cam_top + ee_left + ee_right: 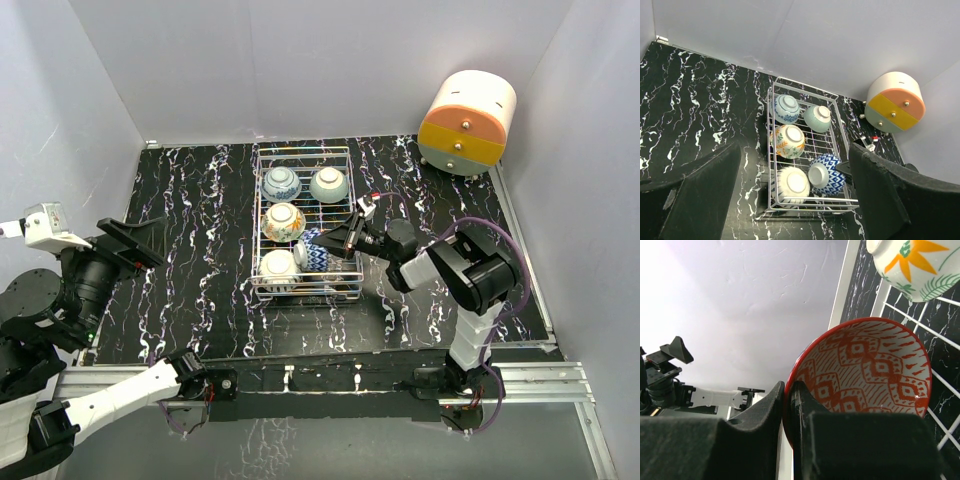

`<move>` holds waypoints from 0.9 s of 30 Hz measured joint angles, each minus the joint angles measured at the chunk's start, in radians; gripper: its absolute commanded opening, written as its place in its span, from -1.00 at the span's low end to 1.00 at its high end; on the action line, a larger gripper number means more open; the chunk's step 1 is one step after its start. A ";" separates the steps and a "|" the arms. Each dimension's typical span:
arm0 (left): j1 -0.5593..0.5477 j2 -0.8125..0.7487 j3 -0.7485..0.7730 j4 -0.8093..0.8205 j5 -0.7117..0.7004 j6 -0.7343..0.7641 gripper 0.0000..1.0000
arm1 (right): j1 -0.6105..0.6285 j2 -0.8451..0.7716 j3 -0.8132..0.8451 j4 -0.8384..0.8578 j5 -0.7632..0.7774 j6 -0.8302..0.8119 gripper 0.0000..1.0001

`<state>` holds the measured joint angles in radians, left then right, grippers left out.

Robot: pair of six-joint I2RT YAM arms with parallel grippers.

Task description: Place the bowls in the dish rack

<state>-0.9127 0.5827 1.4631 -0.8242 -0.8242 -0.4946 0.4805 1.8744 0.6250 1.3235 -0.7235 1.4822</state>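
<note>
Four bowls [282, 183] occupy the dish rack [300, 149] (right gripper [788, 405] clamps a fifth bowl [865, 370]).

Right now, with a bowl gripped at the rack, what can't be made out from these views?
- Whether the red-patterned bowl rests on the dish rack: in the right wrist view, the right gripper covers its lower edge; in the top view, the gripper overlaps it.
- Insides of the other four bowls: they lie foot-up in every view.
- Most of the rack in the right wrist view: cut off by the right edge.

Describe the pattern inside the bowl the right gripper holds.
The bowl has red diamonds on white; best in right wrist view.
</note>
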 measured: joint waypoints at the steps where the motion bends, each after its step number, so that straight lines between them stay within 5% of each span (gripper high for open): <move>1: 0.000 0.000 0.000 0.000 0.000 0.000 0.73 | -0.001 -0.010 0.000 -0.019 0.003 -0.010 -0.71; 8: 0.000 0.000 0.000 0.000 -0.003 0.000 0.73 | -0.040 -0.037 -0.014 -0.079 0.019 -0.035 -0.48; 20: 0.000 0.000 0.000 0.000 -0.003 -0.001 0.73 | -0.072 -0.061 -0.026 -0.151 0.016 -0.064 -0.41; 27: 0.000 0.000 0.000 0.000 -0.003 -0.002 0.73 | -0.110 -0.201 -0.015 -0.430 0.076 -0.240 -0.34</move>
<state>-0.9127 0.5827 1.4631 -0.8246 -0.8272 -0.4969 0.3706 1.6733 0.6098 0.8936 -0.6476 1.2419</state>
